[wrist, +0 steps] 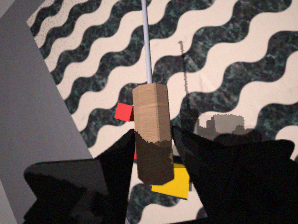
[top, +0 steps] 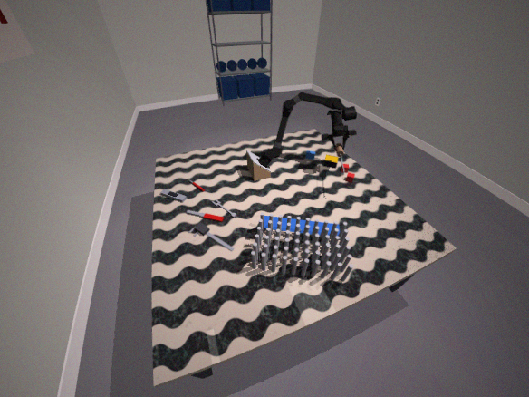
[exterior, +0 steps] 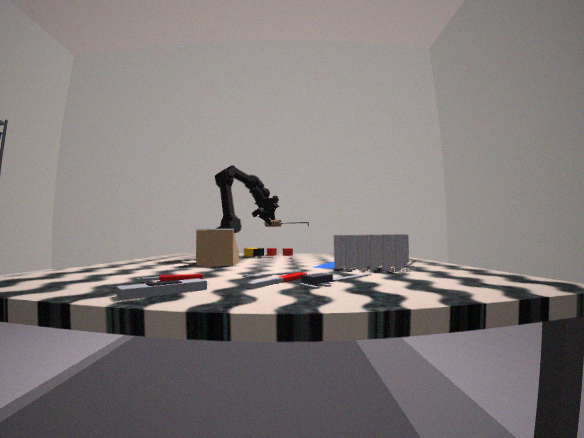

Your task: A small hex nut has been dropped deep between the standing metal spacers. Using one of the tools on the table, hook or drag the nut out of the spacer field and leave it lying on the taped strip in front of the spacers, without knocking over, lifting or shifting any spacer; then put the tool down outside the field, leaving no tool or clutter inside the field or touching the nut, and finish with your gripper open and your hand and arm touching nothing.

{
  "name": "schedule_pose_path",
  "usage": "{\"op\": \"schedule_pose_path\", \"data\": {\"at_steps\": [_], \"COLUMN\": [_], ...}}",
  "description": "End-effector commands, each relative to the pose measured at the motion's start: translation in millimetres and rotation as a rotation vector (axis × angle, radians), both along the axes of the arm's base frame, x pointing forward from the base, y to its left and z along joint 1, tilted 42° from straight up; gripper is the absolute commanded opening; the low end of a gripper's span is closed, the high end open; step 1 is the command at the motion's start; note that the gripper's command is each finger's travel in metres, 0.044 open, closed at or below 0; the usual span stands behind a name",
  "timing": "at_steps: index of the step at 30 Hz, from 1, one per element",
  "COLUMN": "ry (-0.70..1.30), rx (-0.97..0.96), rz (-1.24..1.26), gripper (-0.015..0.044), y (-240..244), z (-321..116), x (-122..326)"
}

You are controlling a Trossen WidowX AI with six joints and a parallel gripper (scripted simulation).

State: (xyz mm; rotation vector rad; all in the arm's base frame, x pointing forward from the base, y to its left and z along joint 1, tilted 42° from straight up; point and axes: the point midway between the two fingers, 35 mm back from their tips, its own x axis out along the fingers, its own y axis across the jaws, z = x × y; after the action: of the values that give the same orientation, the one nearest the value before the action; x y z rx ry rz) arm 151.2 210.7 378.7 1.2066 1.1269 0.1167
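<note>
My gripper (top: 340,145) (exterior: 272,220) (wrist: 153,131) is shut on the wooden handle (wrist: 152,112) of a hook tool. The tool's thin metal rod (exterior: 295,223) (wrist: 146,45) reaches out ahead of the fingers, with a short bent tip (exterior: 308,224). The tool is held in the air over the table's far right edge, well away from the spacers. The metal spacers (top: 306,268) (exterior: 371,252) stand in rows. The blue taped strip (top: 283,224) (exterior: 326,266) lies along their side nearer the arm base. The hex nut cannot be made out.
Red cubes (top: 351,178) (exterior: 287,252) (wrist: 124,112), a yellow block (top: 331,159) (wrist: 177,187) and a blue block (top: 310,155) lie below the gripper. A tan wedge-shaped block (top: 259,171) (exterior: 215,248) stands by the arm base. Red-handled tools (top: 213,217) and grey tools (top: 174,195) lie at left.
</note>
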Motion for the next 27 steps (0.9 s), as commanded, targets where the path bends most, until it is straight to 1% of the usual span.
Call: {"op": "schedule_pose_path", "data": {"at_steps": [1,27], "ry": [-0.001,0.001], "rx": [-0.002,-0.002], "rz": [-0.008,-0.009], "gripper": [0.0,0.0], "y": [3,21], "z": [-3,-17], "x": [2,7]}}
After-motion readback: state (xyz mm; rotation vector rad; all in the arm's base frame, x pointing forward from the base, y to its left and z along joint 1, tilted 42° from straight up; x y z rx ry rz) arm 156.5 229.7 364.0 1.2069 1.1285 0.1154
